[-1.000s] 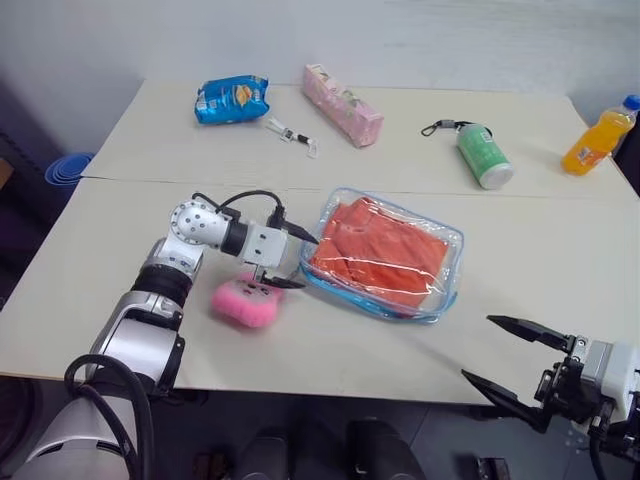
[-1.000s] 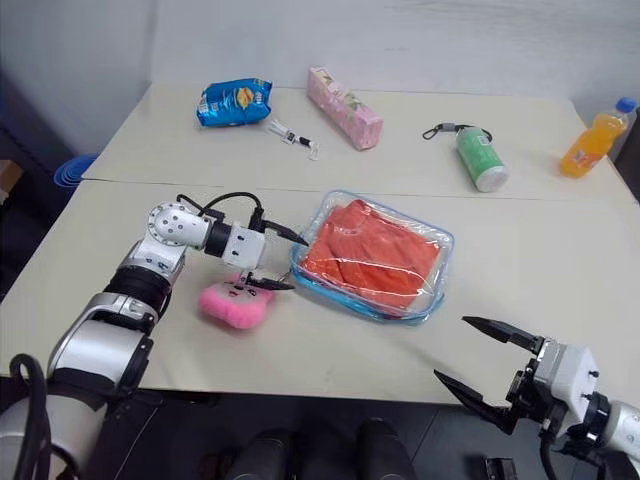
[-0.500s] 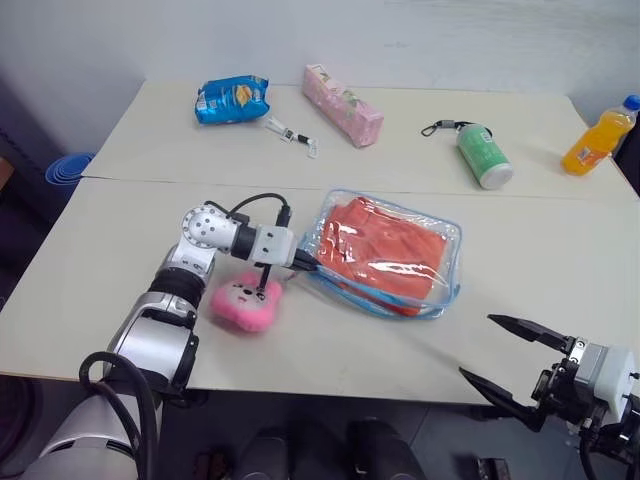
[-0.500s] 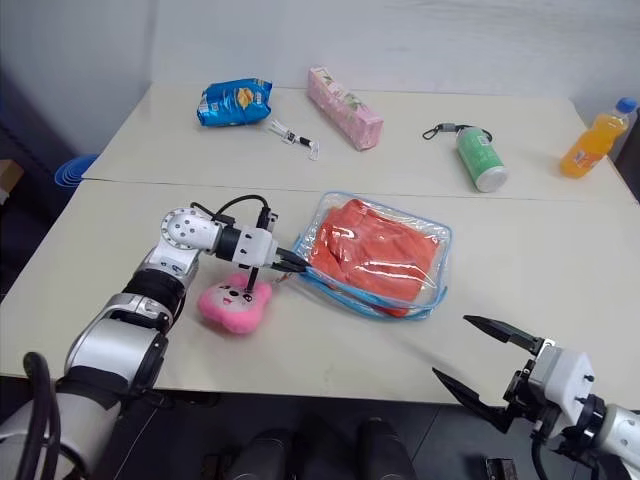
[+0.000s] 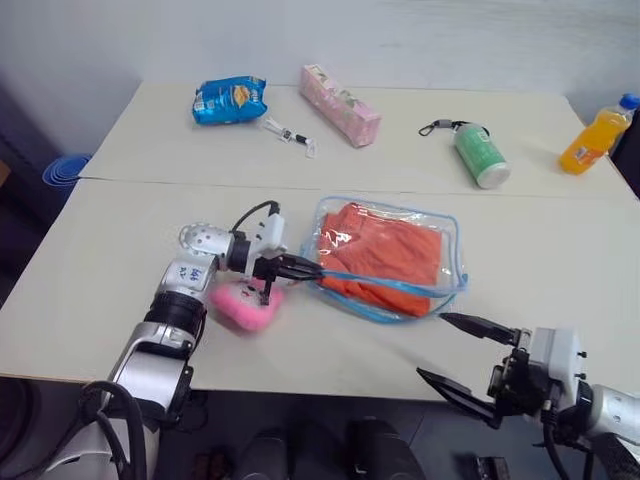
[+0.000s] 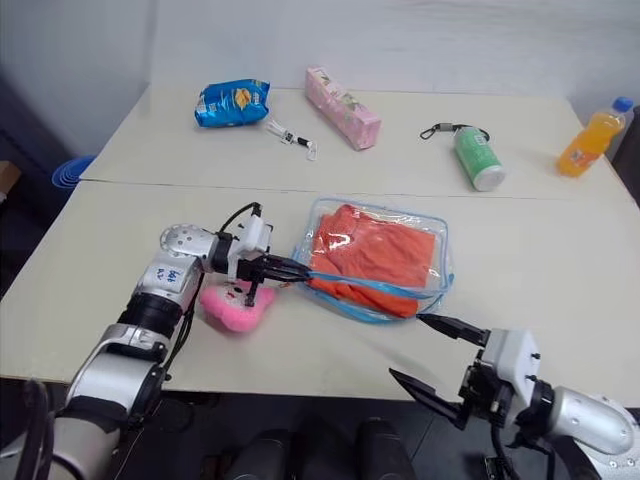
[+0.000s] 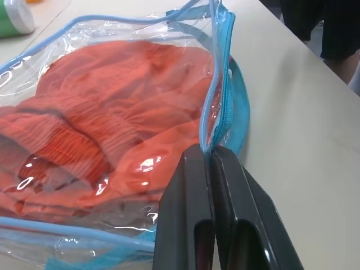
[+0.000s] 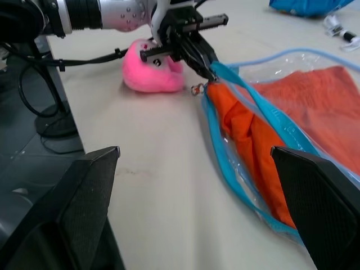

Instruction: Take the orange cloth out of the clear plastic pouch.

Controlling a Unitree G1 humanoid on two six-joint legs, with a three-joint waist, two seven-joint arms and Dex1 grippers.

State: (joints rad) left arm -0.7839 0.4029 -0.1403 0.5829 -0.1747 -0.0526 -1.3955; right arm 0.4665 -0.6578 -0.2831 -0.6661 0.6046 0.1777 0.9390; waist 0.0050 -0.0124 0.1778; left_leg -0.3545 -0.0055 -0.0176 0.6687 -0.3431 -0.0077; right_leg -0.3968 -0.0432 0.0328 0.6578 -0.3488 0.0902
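The clear plastic pouch (image 5: 452,240) with light blue zipper trim lies mid-table, its near side lifted and its mouth gaping. The wrinkled orange cloth (image 5: 385,255) is inside it, seen through the plastic (image 7: 107,107). My left gripper (image 5: 312,268) is shut on the pouch's blue zipper edge at its left end, as the left wrist view shows (image 7: 211,153). A pink plush charm (image 5: 245,305) lies just under that gripper. My right gripper (image 5: 432,347) stands open at the table's front edge, a little short of the pouch's near right corner, nothing between its fingers.
Along the far side of the table lie a blue snack bag (image 5: 230,98), a pink pack (image 5: 340,90), a small clip (image 5: 290,135), a green bottle (image 5: 482,155) and an orange drink bottle (image 5: 590,140). The table's front edge runs under my right gripper.
My left gripper closed on the pouch's zipper edge, rolled, and lifted that edge, so the mouth gapes. My right gripper moved left toward the pouch, still open.
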